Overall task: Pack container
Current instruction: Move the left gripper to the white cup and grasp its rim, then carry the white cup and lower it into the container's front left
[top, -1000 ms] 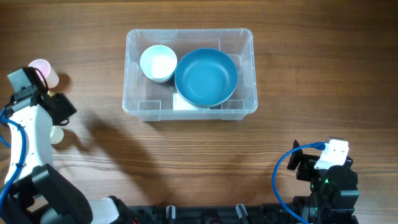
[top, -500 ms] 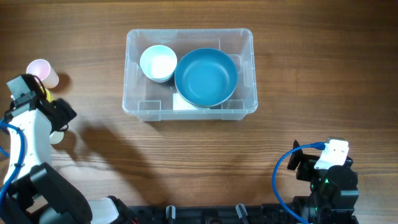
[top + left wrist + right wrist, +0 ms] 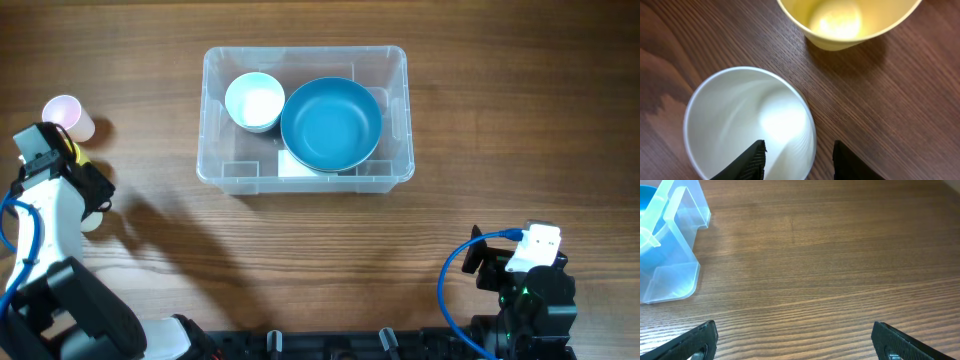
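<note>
On the desk point(image 3: 500, 120), middle, far side: container point(image 3: 398, 120), white bowl point(image 3: 254, 102) and blue bowl point(image 3: 331, 124) side by side inside. At left edge: left end effector point(image 3: 799, 147) part open astride white cup point(image 3: 740, 115) wall, one finger inside, one outside, gaps both sides. Just beyond: yellow cup point(image 3: 840, 20); pink cup point(image 3: 68, 115) near. Low right, over bare desk: right end effector point(image 3: 795, 335) wide open.

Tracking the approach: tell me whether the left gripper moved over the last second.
Yes. The left gripper moved slightly while closing on the white cup's wall.
</note>
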`<state>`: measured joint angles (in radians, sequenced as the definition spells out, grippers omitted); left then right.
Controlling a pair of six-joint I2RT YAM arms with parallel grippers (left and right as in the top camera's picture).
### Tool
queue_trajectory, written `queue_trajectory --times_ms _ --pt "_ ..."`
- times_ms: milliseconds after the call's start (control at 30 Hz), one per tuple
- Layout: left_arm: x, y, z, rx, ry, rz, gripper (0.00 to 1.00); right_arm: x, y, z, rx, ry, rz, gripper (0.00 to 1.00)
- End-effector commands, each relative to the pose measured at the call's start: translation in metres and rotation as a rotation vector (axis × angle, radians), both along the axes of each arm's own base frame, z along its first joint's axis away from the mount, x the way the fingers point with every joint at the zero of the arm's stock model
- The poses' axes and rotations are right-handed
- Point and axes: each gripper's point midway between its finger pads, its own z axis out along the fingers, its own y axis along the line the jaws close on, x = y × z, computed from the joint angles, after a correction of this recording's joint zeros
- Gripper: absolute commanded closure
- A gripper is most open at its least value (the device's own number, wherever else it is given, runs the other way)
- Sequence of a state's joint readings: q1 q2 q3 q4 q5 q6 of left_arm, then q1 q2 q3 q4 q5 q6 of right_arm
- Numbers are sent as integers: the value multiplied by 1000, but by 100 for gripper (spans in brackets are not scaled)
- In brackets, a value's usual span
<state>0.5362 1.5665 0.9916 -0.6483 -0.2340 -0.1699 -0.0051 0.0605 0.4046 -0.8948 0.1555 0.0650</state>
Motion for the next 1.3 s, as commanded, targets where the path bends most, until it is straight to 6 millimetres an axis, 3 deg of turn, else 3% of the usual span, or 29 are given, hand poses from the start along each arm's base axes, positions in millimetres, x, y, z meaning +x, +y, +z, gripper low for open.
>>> queue_trajectory --times_ms 0,100,267,333,500,600,733,867,1033,1133,1267 --pt "0 -3 -20 -46 29 0 55 0 -1 4 -15 -8 2 0" --pt "4 0 -17 -32 10 -1 59 0 -1 4 -15 -8 2 0" --pt "6 1 -15 -30 5 -1 91 0 -1 4 -15 -8 2 0" --pt "5 1 -15 -31 7 -1 96 0 -1 4 -15 -8 2 0" --pt "8 2 -12 -27 -1 -2 96 0 -1 4 -15 -8 2 0" --pt "22 1 11 -31 -54 -20 96 0 -1 4 -15 -8 2 0" --pt "58 -20 82 -55 -232 -116 96 0 -1 4 -15 -8 2 0" --pt "81 -55 147 -82 -411 -187 96 0 -1 4 -15 -8 2 0" --pt "92 -133 210 -150 -617 -360 96 0 -1 4 -15 -8 2 1" --pt "90 -189 232 -172 -670 -515 96 0 -1 4 -15 -8 2 0" --pt "86 -247 225 -230 -628 -666 96 0 -1 4 -15 -8 2 0"
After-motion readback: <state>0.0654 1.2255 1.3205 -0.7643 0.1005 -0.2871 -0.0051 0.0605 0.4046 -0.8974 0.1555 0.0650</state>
